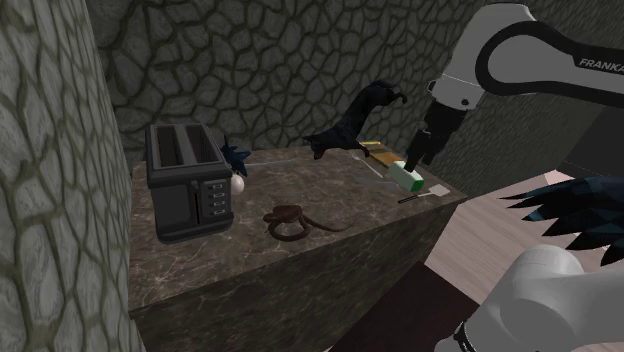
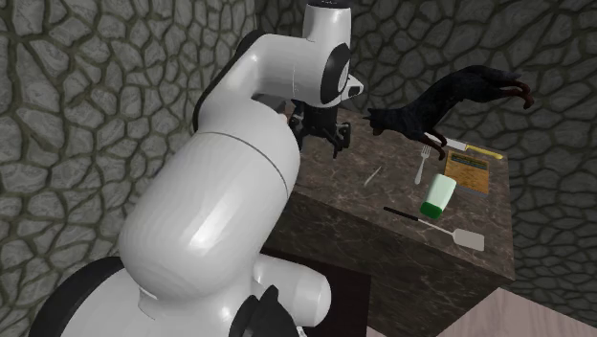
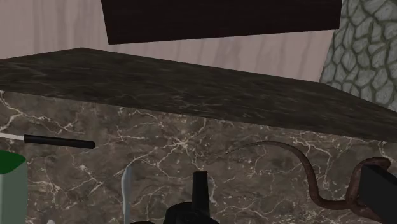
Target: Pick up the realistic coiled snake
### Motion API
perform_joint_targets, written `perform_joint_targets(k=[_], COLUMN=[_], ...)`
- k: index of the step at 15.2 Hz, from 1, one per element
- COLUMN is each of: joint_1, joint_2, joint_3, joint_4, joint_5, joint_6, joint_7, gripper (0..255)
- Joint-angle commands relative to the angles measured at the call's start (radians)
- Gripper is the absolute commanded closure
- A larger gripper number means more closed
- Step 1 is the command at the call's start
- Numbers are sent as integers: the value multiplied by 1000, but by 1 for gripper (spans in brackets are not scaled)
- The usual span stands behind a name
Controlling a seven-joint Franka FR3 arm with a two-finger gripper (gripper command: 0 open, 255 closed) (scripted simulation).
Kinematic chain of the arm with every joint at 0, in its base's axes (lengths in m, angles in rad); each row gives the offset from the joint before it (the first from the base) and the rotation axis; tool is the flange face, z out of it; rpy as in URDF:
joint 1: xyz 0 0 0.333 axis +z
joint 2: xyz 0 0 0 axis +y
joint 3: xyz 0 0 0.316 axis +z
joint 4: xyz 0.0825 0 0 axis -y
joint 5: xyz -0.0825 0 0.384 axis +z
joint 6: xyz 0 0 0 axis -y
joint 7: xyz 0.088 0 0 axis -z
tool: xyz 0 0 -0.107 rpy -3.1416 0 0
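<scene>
The arm's white link looms nearest in the shoulder view, the brown coiled snake lying midway along the worktop beside the toaster — well apart from the gripper above a corner; second exterior view, jaws apart; wrist view, the snake's tail curls nearby.

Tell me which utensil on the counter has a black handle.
The spatula, with a pale flat blade, beside the green container; the fork and the thin utensil are pale throughout.

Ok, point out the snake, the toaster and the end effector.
snake [image 1: 287, 211]: shoulder view, on its coil.
toaster [image 1: 185, 198]: shoulder view, on its front panel.
end effector [image 2: 323, 143]: second exterior view, midway between its fingertips.
</scene>
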Motion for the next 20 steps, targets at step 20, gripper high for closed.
perform_joint_targets(k=[20], joint_1=[139], joint_2=[583], joint_3=[116], joint_4=[34], joint_5=[49], joint_6=[478], joint_7=[-44], gripper=[0])
